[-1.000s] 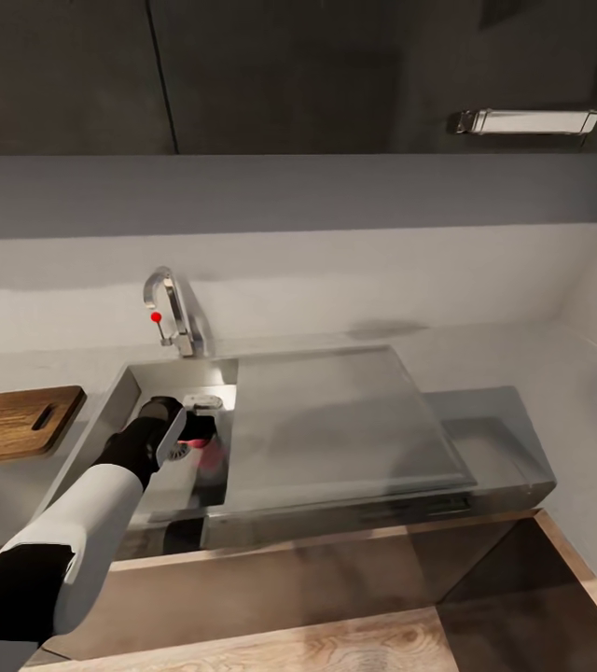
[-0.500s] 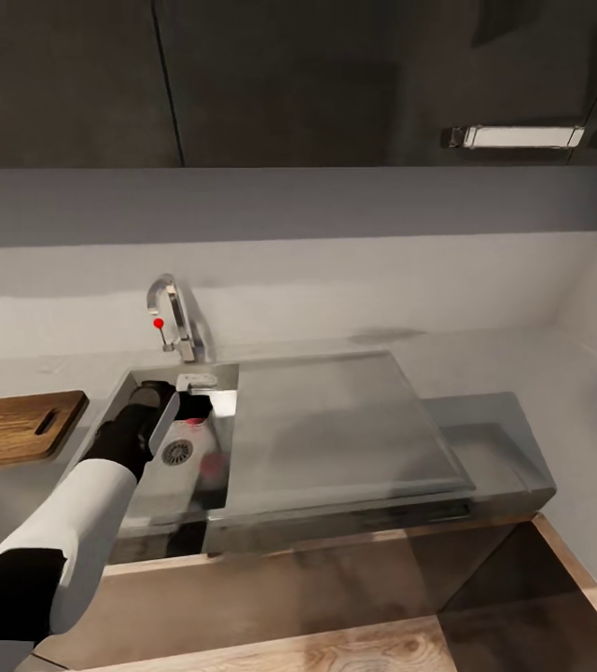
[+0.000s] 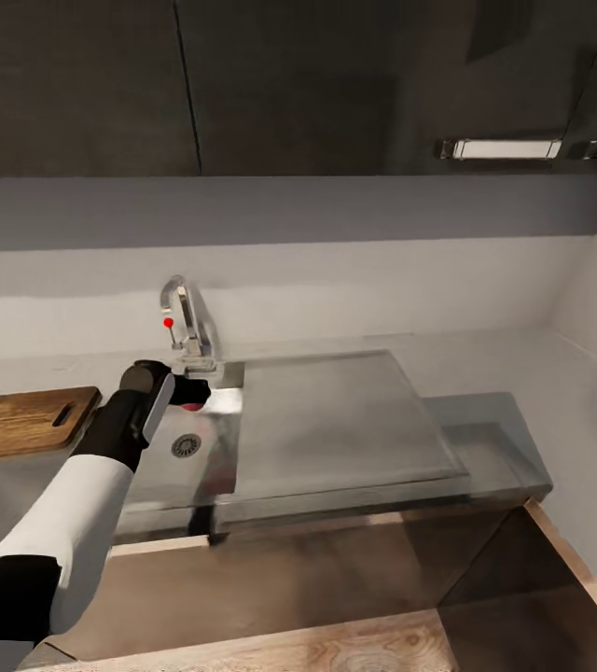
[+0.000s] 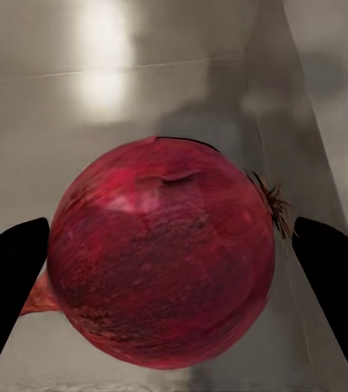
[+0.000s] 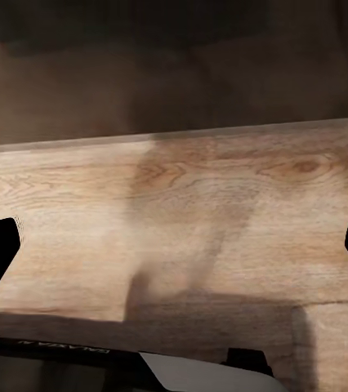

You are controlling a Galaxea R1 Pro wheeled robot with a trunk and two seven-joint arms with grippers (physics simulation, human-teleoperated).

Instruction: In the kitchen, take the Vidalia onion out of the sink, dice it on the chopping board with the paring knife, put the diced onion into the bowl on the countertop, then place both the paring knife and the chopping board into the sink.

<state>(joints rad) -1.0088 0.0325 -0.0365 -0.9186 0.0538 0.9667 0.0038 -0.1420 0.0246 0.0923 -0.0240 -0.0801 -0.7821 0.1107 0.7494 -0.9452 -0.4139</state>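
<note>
My left gripper (image 3: pixel 192 386) is shut on the Vidalia onion (image 3: pixel 197 398), a dark red round bulb, and holds it above the sink (image 3: pixel 163 471) just below the faucet. In the left wrist view the onion (image 4: pixel 162 253) sits between the two black fingers (image 4: pixel 6 282), with the steel sink floor behind it. The brown chopping board (image 3: pixel 23 422) lies on the grey countertop (image 3: pixel 513 369) left of the sink, its handle hole toward the basin. My right gripper (image 5: pixel 178 253) is open over a wooden floor with nothing between its fingers. The paring knife and the bowl are out of view.
A chrome faucet (image 3: pixel 185 322) with a red dot stands behind the basin, close to my left gripper. The drain (image 3: pixel 185 445) lies below the onion. A flat grey drainboard forms the sink's right part. Dark wall cabinets hang above.
My left gripper has lifted the onion off the sink floor, up and back toward the faucet. The head camera has shifted a little, so the whole scene has moved.
</note>
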